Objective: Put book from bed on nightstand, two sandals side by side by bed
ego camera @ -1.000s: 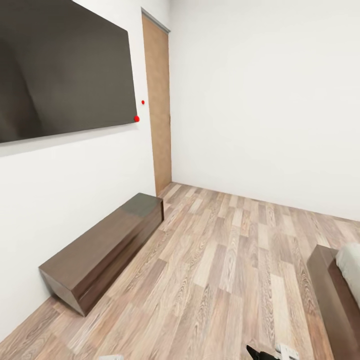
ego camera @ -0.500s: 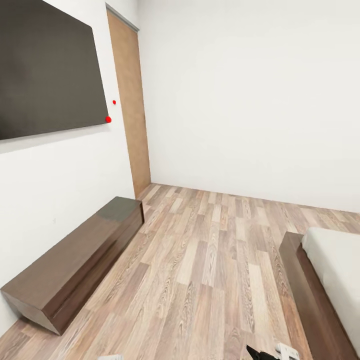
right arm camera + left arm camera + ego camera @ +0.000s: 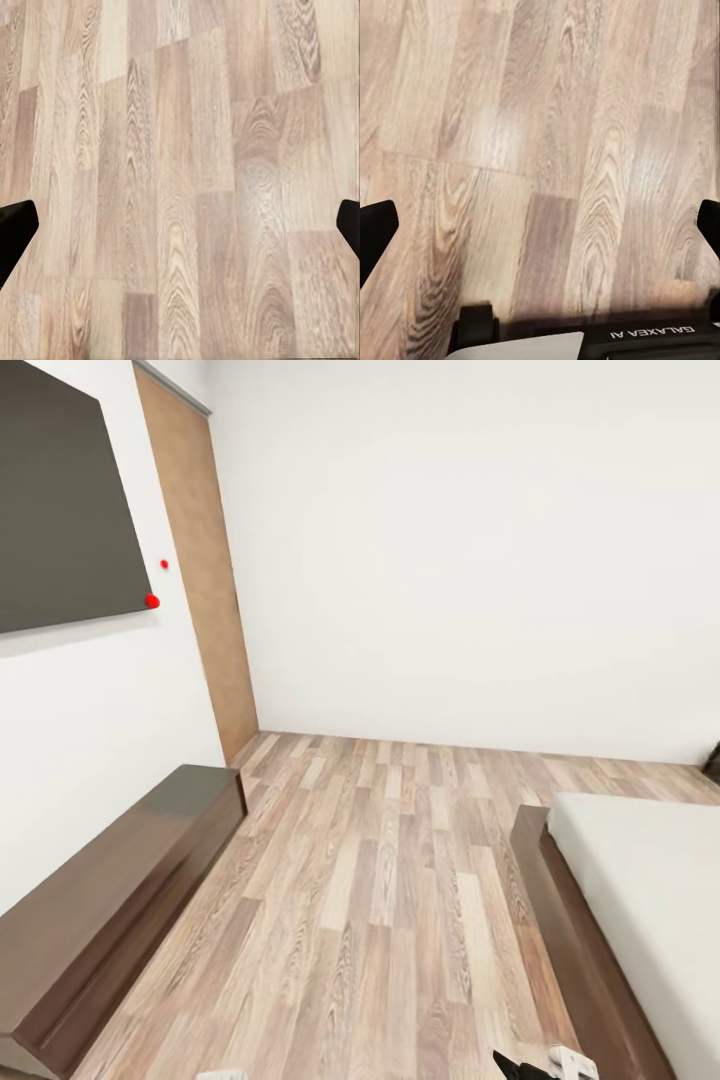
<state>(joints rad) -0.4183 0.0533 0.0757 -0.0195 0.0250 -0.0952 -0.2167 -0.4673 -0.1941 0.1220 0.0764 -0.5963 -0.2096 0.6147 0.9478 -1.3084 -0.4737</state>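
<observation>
The bed [image 3: 650, 900] comes in from the right of the head view, a pale mattress on a dark brown frame [image 3: 565, 930]. Its visible part is bare. The book and the sandals are out of view. In the left wrist view my left gripper [image 3: 540, 232] is open, black fingertips [image 3: 375, 232] far apart over the wood-plank floor. My right gripper [image 3: 180, 232] is open too, with only floor between its fingertips [image 3: 15, 229]. A bit of the right arm [image 3: 545, 1065] pokes in at the head view's lower edge.
A long low dark dresser [image 3: 110, 900] runs along the left wall under a black wall screen [image 3: 60, 510]. A light wooden door [image 3: 205, 580] stands in the far left corner. Open plank floor [image 3: 390, 880] lies between dresser and bed. A dark sliver [image 3: 713, 762] shows past the bed.
The head view has swung to the right: screen, door and dresser slid left, and more of the bed came in. Both grippers look unchanged.
</observation>
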